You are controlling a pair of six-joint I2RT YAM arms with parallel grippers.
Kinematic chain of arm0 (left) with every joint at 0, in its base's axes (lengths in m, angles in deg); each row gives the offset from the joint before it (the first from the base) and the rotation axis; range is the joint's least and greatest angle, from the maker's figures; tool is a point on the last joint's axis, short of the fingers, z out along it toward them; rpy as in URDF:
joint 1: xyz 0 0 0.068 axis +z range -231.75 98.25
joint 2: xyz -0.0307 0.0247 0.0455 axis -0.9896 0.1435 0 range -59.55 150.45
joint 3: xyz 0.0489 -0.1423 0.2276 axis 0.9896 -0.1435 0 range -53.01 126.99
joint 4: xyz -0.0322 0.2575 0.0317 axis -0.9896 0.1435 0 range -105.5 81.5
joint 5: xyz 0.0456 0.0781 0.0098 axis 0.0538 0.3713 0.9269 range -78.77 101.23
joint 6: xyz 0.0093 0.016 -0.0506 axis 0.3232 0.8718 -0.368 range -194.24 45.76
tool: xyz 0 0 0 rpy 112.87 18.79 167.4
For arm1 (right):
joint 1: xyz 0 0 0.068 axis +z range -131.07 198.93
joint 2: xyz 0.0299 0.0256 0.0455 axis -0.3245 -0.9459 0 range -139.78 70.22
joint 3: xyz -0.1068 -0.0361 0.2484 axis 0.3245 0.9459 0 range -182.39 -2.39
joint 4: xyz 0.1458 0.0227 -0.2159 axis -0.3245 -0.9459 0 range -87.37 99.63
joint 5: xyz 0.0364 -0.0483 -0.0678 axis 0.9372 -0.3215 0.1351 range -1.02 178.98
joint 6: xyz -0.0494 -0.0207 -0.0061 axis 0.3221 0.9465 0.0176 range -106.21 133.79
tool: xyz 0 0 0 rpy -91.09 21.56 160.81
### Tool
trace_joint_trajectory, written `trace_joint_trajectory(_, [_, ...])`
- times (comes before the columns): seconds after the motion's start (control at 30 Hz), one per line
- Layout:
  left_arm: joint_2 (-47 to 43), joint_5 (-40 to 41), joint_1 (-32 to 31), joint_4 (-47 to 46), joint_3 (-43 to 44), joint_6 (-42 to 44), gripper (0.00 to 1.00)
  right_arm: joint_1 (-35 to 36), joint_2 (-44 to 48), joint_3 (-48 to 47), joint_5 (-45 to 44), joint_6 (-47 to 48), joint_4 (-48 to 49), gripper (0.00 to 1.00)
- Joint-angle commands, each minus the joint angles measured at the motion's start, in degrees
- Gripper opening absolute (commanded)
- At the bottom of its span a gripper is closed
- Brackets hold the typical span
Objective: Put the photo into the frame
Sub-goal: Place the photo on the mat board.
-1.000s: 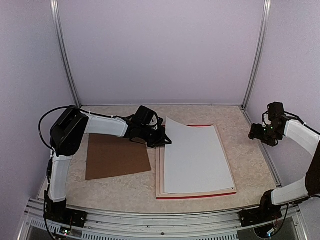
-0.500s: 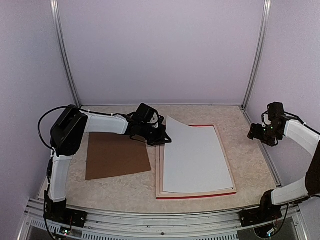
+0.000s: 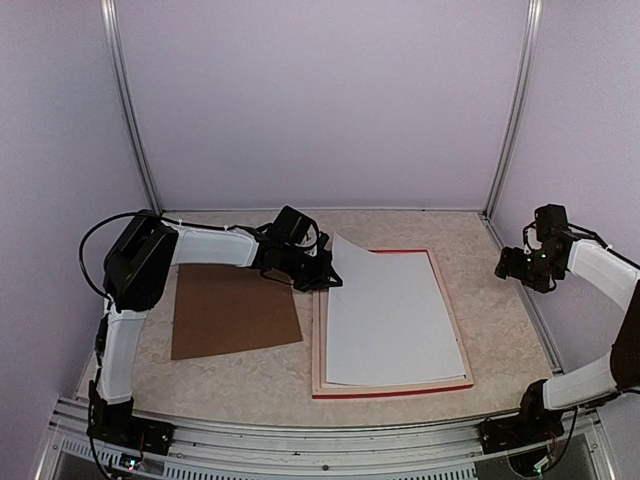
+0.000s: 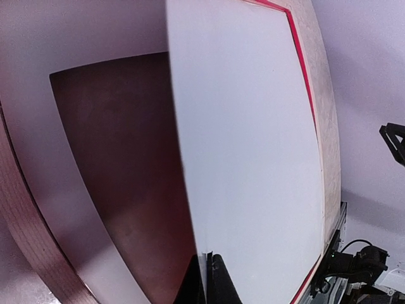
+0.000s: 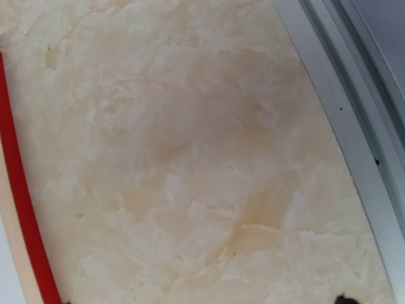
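Left claw (image 3: 325, 282) clenched on the photo's (image 3: 395, 315) left edge near its far corner. Photo lay white back up, that edge lifted, the rest inside the frame (image 3: 390, 388). Right claw (image 3: 512, 266) released, well apart to the right.

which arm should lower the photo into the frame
Left: its end effector is shut on the photo's raised left edge, over the frame. The right end effector hangs open off to the right, touching nothing.
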Motion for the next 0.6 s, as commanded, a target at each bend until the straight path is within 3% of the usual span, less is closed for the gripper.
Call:
trace_joint_trajectory(0.0, [1.5, 0.7, 0.3, 1.8, 2.8, 2.2, 0.0, -0.6, -0.3, 0.3, 0.5, 0.7, 0.7, 0.89])
trace_joint_trajectory(0.57, [2.8, 0.9, -0.5, 3.5, 4.6, 2.8, 0.03, -0.6, -0.2, 0.5, 1.0, 0.6, 0.9, 0.89])
